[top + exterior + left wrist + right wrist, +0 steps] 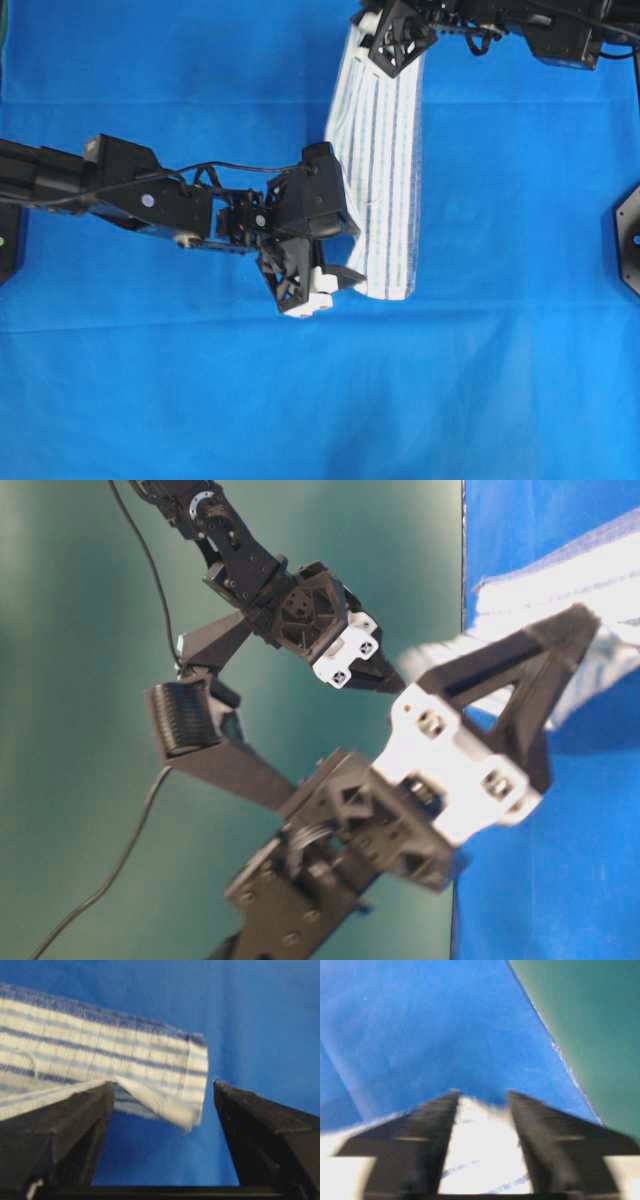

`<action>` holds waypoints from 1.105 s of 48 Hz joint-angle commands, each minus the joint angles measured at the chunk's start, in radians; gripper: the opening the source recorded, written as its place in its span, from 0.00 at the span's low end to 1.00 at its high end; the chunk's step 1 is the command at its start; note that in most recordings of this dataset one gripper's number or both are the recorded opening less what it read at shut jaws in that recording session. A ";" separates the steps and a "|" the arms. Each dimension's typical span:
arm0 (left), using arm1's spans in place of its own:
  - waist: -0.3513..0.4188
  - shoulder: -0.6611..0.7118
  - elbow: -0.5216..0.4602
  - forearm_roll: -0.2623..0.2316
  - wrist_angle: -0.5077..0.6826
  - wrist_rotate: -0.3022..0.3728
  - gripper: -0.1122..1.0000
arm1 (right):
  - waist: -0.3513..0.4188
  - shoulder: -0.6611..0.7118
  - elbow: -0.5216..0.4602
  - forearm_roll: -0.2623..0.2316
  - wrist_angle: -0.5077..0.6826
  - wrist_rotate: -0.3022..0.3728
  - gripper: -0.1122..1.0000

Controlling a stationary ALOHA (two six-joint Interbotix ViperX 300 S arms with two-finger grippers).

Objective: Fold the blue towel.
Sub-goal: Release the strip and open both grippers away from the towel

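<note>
White woven towel w/ thin light- and dark-blue check stripes [382, 170] lies folded into a long narrow strip on plain blue table cover [150, 380]. Left gripper [162, 1105] spread wide at strip's near end, a corner draped on one finger. Right gripper [481, 1110] released, over far end.

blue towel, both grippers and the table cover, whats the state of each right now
blue towel: folded into a long narrow strip, lying on the cover, one corner curled up by the left jaws
left gripper: jaws open, at the towel's near end, clamping nothing
right gripper: jaws apart over the towel's far end; blurred
blue table cover: spread flat
</note>
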 commanded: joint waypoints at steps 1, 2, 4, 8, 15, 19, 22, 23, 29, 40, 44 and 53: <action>0.021 -0.087 -0.005 0.005 0.067 0.014 0.78 | 0.009 -0.061 -0.002 -0.005 -0.003 -0.006 0.65; 0.026 -0.101 -0.002 0.005 0.086 0.023 0.78 | 0.009 -0.071 0.003 -0.005 -0.003 -0.009 0.67; 0.034 -0.130 0.003 0.005 0.123 0.040 0.77 | 0.011 -0.092 0.012 -0.005 -0.003 -0.011 0.65; 0.052 -0.204 0.020 0.005 0.175 0.084 0.77 | 0.015 -0.138 0.038 -0.005 -0.006 -0.011 0.59; 0.098 -0.299 0.055 0.005 0.172 0.152 0.77 | 0.032 -0.242 0.114 -0.005 -0.025 -0.014 0.59; 0.141 -0.342 0.080 0.005 0.146 0.184 0.77 | 0.044 -0.305 0.169 -0.005 -0.058 -0.009 0.59; 0.176 -0.371 0.103 0.005 0.110 0.206 0.77 | 0.051 -0.353 0.218 -0.002 -0.098 -0.003 0.59; 0.190 -0.379 0.112 0.005 0.092 0.213 0.77 | 0.052 -0.370 0.235 0.000 -0.114 -0.002 0.59; 0.262 -0.425 0.178 0.005 -0.023 0.242 0.77 | 0.061 -0.476 0.345 0.009 -0.209 0.012 0.59; 0.334 -0.502 0.299 0.005 -0.190 0.252 0.77 | 0.064 -0.661 0.534 0.018 -0.348 0.063 0.59; 0.337 -0.500 0.322 0.005 -0.233 0.242 0.77 | 0.064 -0.684 0.571 0.020 -0.374 0.083 0.59; 0.339 -0.466 0.316 0.005 -0.245 0.239 0.78 | 0.057 -0.672 0.575 0.021 -0.362 0.101 0.63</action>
